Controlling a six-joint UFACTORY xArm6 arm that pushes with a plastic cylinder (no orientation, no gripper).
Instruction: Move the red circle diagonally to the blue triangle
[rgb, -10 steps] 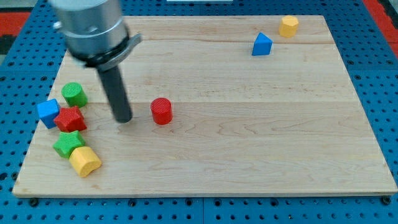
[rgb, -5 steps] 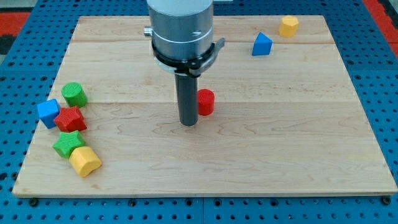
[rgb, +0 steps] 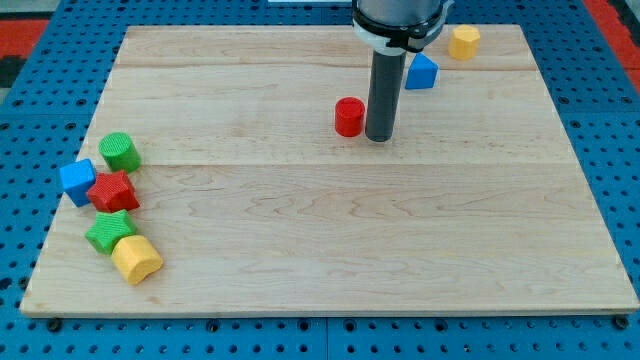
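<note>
- Camera view: my tip (rgb: 378, 138), the lower end of the straight dark rod, is resting on the pale wooden board (rgb: 330, 250) in its upper middle part. There is no pincer on this arm, so nothing is opening, closing or being held; the rod can only push.
- The small red circle block (rgb: 348, 117) is sitting just to the view's left of my tip, very close to the rod's side; whether the two are touching I cannot tell.
- The blue triangle block (rgb: 424, 71) is lying up and to the view's right of my tip, just clear of the rod, with a yellow block (rgb: 463, 41) further up and right.
- The deciding relation: the red circle is lying on the far side of my tip from the blue triangle, so my tip is standing between them. I judge it needs to come round to the circle's lower-left before pushing diagonally.
- Well away at the view's left, a green cylinder block (rgb: 118, 152), a blue cube (rgb: 77, 181), a red star-like block (rgb: 112, 191), a green star-like block (rgb: 109, 231) and a yellow cube (rgb: 136, 259) are clustering.
</note>
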